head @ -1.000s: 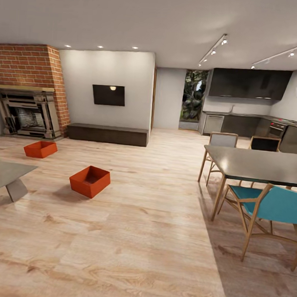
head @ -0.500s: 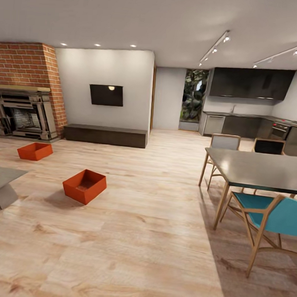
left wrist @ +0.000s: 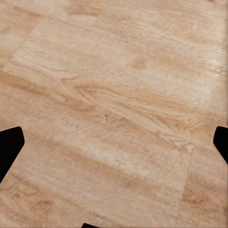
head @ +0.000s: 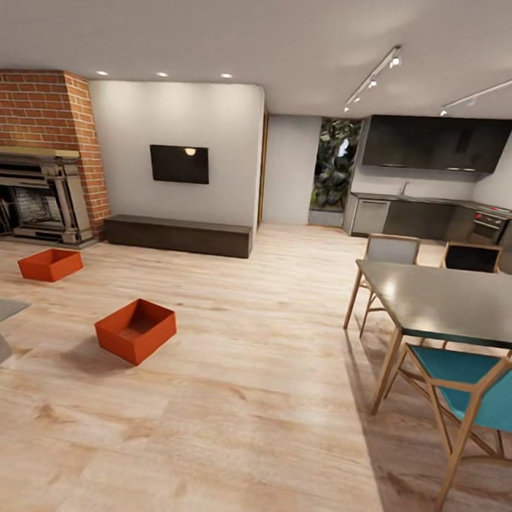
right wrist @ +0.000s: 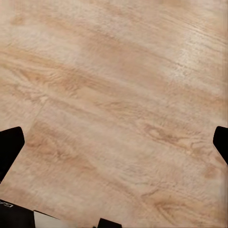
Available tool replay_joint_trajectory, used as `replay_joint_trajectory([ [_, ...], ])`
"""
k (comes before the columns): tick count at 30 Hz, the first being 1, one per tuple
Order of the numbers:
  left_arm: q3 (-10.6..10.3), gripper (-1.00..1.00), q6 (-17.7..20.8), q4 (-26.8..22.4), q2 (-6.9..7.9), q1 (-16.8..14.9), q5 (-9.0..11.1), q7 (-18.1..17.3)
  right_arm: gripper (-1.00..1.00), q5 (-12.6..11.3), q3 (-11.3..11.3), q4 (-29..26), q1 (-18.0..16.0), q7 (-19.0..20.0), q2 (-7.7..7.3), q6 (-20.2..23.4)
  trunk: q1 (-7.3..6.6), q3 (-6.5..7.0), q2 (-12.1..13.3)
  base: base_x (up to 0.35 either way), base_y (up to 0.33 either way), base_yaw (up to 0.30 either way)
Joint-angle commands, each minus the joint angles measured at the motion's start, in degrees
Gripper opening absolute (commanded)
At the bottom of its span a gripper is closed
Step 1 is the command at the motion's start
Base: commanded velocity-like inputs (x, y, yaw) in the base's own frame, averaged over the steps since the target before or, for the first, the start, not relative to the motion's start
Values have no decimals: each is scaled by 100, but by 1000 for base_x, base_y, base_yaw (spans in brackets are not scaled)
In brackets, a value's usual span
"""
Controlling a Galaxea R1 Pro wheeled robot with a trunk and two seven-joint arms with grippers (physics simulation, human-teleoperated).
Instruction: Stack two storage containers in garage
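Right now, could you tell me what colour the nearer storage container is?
Orange-red; the nearer storage container shows best in the head view.

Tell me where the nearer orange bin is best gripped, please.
Probably one upper wall edge of the nearer bin, approached from above: it sits upright and lidless on the wood floor, so its thin rim is exposed. Both end effectors are open.
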Motion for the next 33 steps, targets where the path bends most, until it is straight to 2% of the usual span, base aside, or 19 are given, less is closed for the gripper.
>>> replay_joint_trajectory([
  [1, -21, 100, -16, 2, 0, -3, 39, 2, 100, 2, 1, -9, 2, 17, -2, -5, 4, -5, -3, 325, -71, 0],
  [15, -28, 100, -23, 2, -7, -3, 29, 0, 100, 1, 1, -9, 2, 17, -2, -4, 4, -5, -3, 301, -86, 0],
  [33, -29, 100, -15, -6, 26, -3, 36, -14, 100, 1, 1, -9, 2, 17, -2, -3, 4, -5, -3, 324, -6, 0],
])
